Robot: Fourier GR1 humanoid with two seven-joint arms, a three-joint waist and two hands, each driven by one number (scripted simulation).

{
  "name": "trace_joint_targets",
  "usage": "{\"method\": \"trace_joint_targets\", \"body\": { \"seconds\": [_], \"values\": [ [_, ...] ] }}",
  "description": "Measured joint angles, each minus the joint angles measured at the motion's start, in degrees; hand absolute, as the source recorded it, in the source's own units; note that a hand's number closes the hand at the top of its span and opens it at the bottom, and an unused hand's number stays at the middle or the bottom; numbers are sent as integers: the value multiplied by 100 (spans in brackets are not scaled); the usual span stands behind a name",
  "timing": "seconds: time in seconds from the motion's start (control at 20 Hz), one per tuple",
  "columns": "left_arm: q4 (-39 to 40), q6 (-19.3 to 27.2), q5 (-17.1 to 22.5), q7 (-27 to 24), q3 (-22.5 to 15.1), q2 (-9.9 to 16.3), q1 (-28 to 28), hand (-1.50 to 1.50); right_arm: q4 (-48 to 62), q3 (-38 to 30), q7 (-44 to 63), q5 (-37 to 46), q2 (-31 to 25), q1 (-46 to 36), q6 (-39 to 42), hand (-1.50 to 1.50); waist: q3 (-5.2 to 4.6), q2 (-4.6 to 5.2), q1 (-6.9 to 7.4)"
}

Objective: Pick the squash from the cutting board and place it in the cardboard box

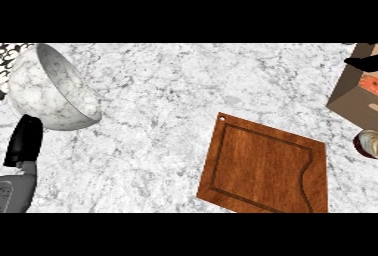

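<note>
The marble counter (184, 85) carries a bare wooden cutting board (266, 167), cut at the lower edge; the cardboard box (356, 92) is cropped at right, orange inside, perhaps the squash.

The marble bowl (52, 87) sits at left; the left hand (23, 141) below shows straight fingers, holding nothing; the right hand (362, 62) is a dark piece over the box, its state I cannot tell.

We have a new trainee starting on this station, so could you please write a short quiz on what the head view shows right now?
1. True or false: a squash lies on the brown wooden cutting board.
2. Which thing is nearest the robot's left hand? A) the white marbled round bowl; B) the brown cardboard box; C) the cutting board.
3. At which edge of the view does the cardboard box show?

Key: 1 false, the board's top is bare. 2 A, the bowl is just above the hand. 3 the right edge, partly cut off.
</note>
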Motion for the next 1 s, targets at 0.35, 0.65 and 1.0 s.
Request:
{"method": "trace_joint_targets", "body": {
  "seconds": [0.35,0.65,1.0],
  "values": [
    [20,-12,35,-88,45,-2,31,0,-83,-347,-439,-337,65,108,-149,-150,7,10,-13],
    [-2,25,-1,-43,56,-15,70,0,-152,-961,-707,-931,-123,61,-185,-150,16,-8,-62],
    [-53,84,-19,-15,106,-28,153,0,-91,-1534,-965,-1495,-741,306,445,-150,16,-29,-140]
  ]
}}
